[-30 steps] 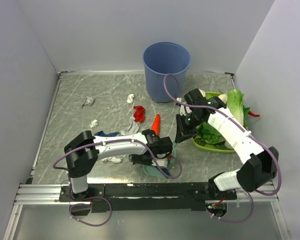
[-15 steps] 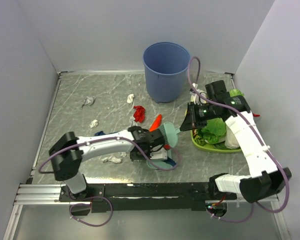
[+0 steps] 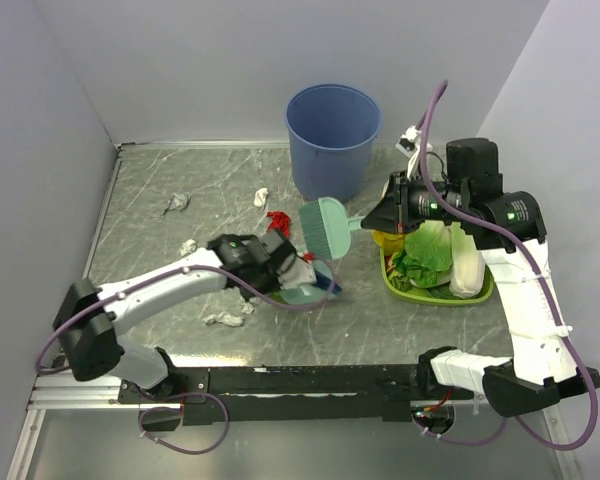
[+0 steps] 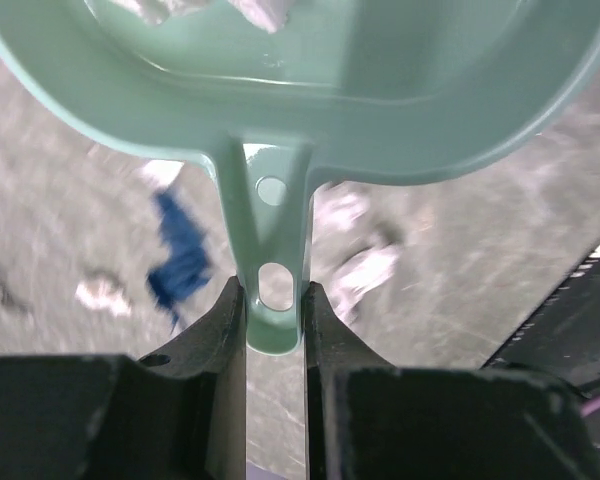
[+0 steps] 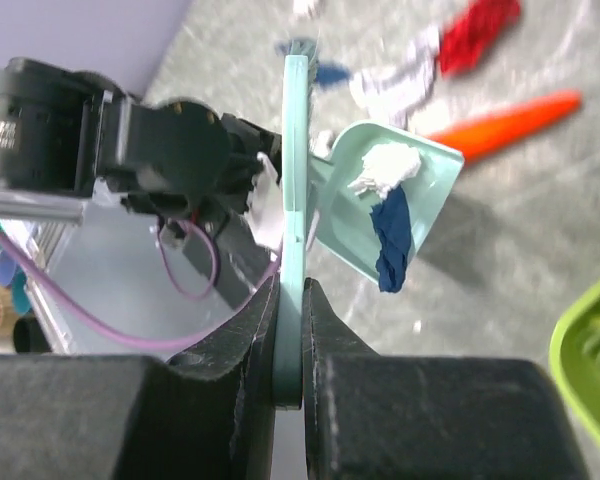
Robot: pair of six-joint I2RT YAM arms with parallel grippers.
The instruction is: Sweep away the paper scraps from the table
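My left gripper [image 3: 283,268] [image 4: 273,300] is shut on the handle of the teal dustpan [image 3: 302,294] [image 4: 300,100]. The pan [image 5: 352,225] carries a white scrap [image 5: 385,165] and a dark blue scrap [image 5: 391,240] that hangs over its lip. My right gripper [image 3: 373,222] [image 5: 291,330] is shut on the handle of the teal brush [image 3: 324,226] [image 5: 296,180], held above the pan. White scraps [image 3: 177,203] [image 3: 261,196] [image 3: 188,246] [image 3: 225,319] and a red scrap [image 3: 276,217] [image 5: 477,30] lie on the marble table [image 3: 150,250]. Another dark blue scrap [image 4: 180,255] lies under my left gripper.
A blue bin [image 3: 332,140] stands at the back centre. A green tray [image 3: 435,295] of vegetables sits at the right, under my right arm. An orange carrot [image 5: 505,115] lies beside the dustpan. Walls close the table on three sides.
My right arm has raised the brush and drawn it back toward the bin. My left arm has swung left, moving the dustpan away from the table's front edge with scraps in it.
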